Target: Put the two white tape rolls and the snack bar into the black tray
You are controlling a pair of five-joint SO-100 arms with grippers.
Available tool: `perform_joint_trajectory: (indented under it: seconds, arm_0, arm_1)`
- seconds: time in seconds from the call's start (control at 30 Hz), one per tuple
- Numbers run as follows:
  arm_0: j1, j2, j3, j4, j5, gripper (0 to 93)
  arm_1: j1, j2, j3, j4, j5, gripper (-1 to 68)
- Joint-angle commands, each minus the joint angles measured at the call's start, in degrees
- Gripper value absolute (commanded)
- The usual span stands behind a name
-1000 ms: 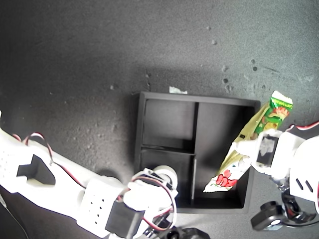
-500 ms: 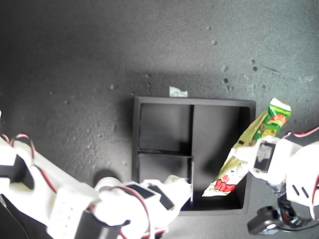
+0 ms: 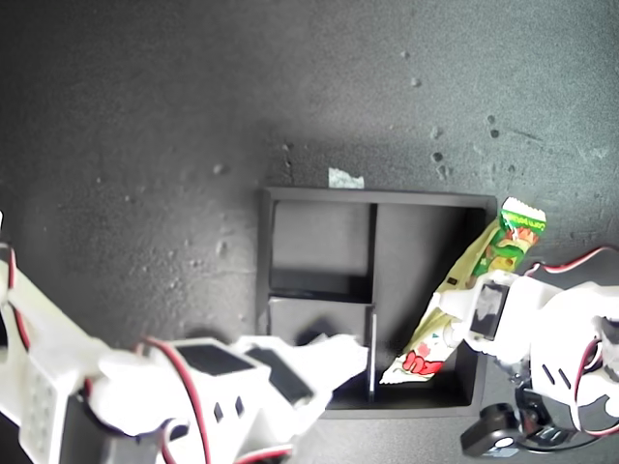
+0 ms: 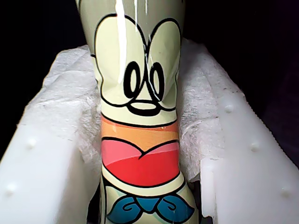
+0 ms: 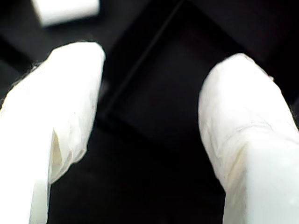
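Snack bar (image 3: 462, 300) pinched between the padded jaws of my first gripper (image 3: 474, 311), held tilted over the black tray (image 3: 266, 251), lower end dipping into the long compartment on the exterior view's right, upper green end sticking out past the tray's far right corner. In the first wrist view, wrapper (image 4: 140, 116) squeezed tight between two white wrapped fingers (image 4: 60, 130), cartoon face and red print facing the camera.

Tray square, three compartments split by thin dividers; no tape rolls to be seen in the parts that show. Near left compartment partly hidden under my second gripper (image 3: 334, 356), which reaches in from the exterior view's lower left. In the second wrist view, fingers (image 5: 70, 102) spread wide apart with nothing between them, only the dark tray floor and a divider behind; a small blurred white block (image 5: 65, 9) beyond, too soft to identify.

Small pale scrap (image 3: 345, 178) lying on the surface just beyond the tray's far wall. Surface (image 3: 193, 97) a dark grey, grainy mat, dotted with light specks and crumbs, brighter toward the exterior view's upper right. Red and black wires (image 3: 580, 259) looping off the arm on the exterior view's right. Nothing of the room beyond the mat visible.
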Motion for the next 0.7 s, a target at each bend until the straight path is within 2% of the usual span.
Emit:
perform_joint_trajectory:
  seconds: [0.0, 0.03, 0.13, 0.17, 0.37, 0.47, 0.6, 0.67]
  arm_0:
    - [-0.88, 12.30, 19.95, 0.97, -5.27, 14.2]
    - [-1.23, 16.52, 27.25, 0.97, -7.29, 14.1]
    - [-1.49, 28.48, 46.05, 0.97, -14.59, 14.4]
    - [-1.23, 31.38, 50.45, 0.88, -16.79, 14.7]
    - [1.76, 36.65, 60.21, -0.88, -23.55, 15.9]
    - [3.43, 35.77, 61.96, -5.89, -23.47, 17.7]
    - [7.47, 34.80, 62.05, -12.92, -24.08, 20.1]
    - [10.81, 34.45, 61.70, -16.26, -26.46, 19.9]
  arm_1:
    - [0.53, -0.53, -3.69, -0.53, -0.44, -0.2]
    - [0.35, -1.32, -4.66, -0.26, -0.44, 1.4]
    - [-0.26, -4.39, -9.76, 3.96, -0.88, 20.6]
    - [-0.35, -5.10, -11.16, 5.89, -1.14, 24.1]
    - [-0.97, -5.62, -18.72, 17.84, -3.96, 33.1]
    - [-0.53, -5.62, -28.39, 26.28, -5.62, 37.0]
    - [3.34, -5.45, -47.11, 38.23, -4.66, 37.1]
    - [6.06, 0.26, -46.49, 38.23, -1.32, 35.1]
